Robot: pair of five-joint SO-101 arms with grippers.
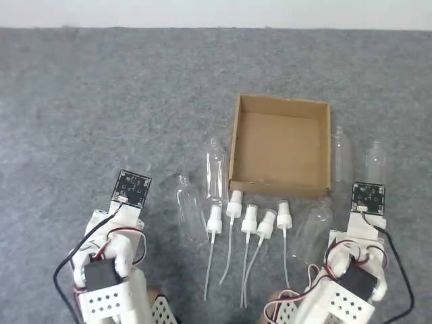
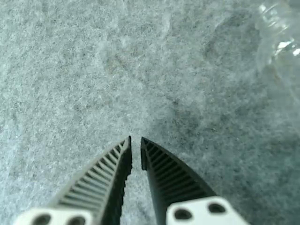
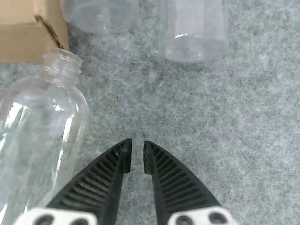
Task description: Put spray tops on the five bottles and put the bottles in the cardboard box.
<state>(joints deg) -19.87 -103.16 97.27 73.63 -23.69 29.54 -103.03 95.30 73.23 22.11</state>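
The open cardboard box (image 1: 280,145) lies right of centre on the grey mat. Five clear uncapped bottles lie flat: two left of the box (image 1: 190,208) (image 1: 215,169), two at its right side (image 1: 341,158) (image 1: 375,162), one below its near right corner (image 1: 312,229). Several white spray tops (image 1: 250,219) with long tubes lie in a row in front of the box. My left gripper (image 2: 136,140) is shut over bare mat, a bottle (image 2: 281,33) off to one side. My right gripper (image 3: 137,143) is shut beside a bottle (image 3: 37,126), facing the box corner (image 3: 28,33).
The left arm (image 1: 108,270) and the right arm (image 1: 351,277) sit at the near edge. Two more bottle bases (image 3: 101,14) (image 3: 194,30) lie beyond the right gripper. Open mat stretches to the far left and behind the box.
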